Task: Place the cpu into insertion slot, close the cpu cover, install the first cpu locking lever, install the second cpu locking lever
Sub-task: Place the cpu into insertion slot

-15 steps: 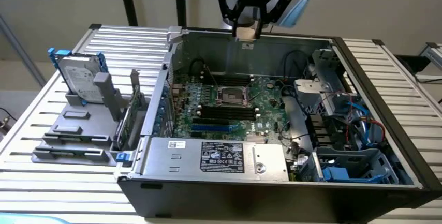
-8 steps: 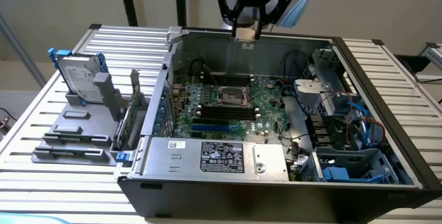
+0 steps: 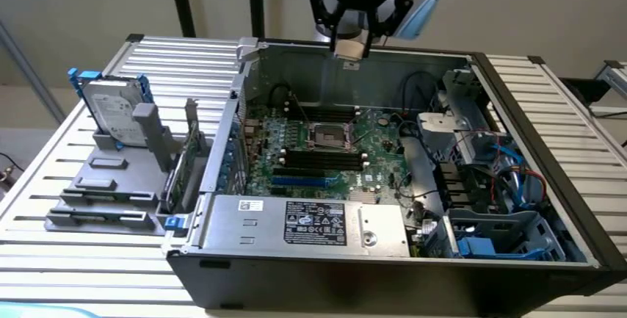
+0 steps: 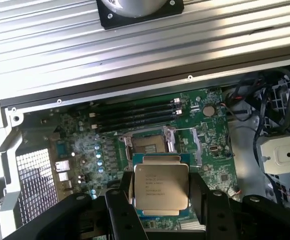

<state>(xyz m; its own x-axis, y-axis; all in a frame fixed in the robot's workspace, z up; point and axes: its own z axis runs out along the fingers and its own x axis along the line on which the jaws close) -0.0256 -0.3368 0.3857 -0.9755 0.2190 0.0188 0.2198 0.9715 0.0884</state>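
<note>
My gripper (image 3: 350,48) hangs high over the motherboard of the open computer case, shut on the cpu (image 4: 161,186), a small flat square chip with a silver-grey printed top. The black fingers (image 4: 118,200) clamp the chip's two opposite edges. Well below it, on the green motherboard (image 3: 377,160), lies the insertion slot (image 3: 328,135), a square socket with a dark centre and silvery rim. In the wrist view the insertion slot (image 4: 146,143) sits just beyond the held chip, and the cpu cover (image 4: 197,140) stands swung open beside it.
The tower case (image 3: 392,274) lies on its side on a ribbed metal table (image 3: 88,259). Black memory slots (image 3: 319,160) and a blue card slot (image 3: 299,182) run beside the socket. A silver power supply (image 3: 304,222) sits at the front centre of the case; cables (image 3: 504,164) and drive cages crowd the exterior view's right. A hard drive (image 3: 113,112) stands at the left.
</note>
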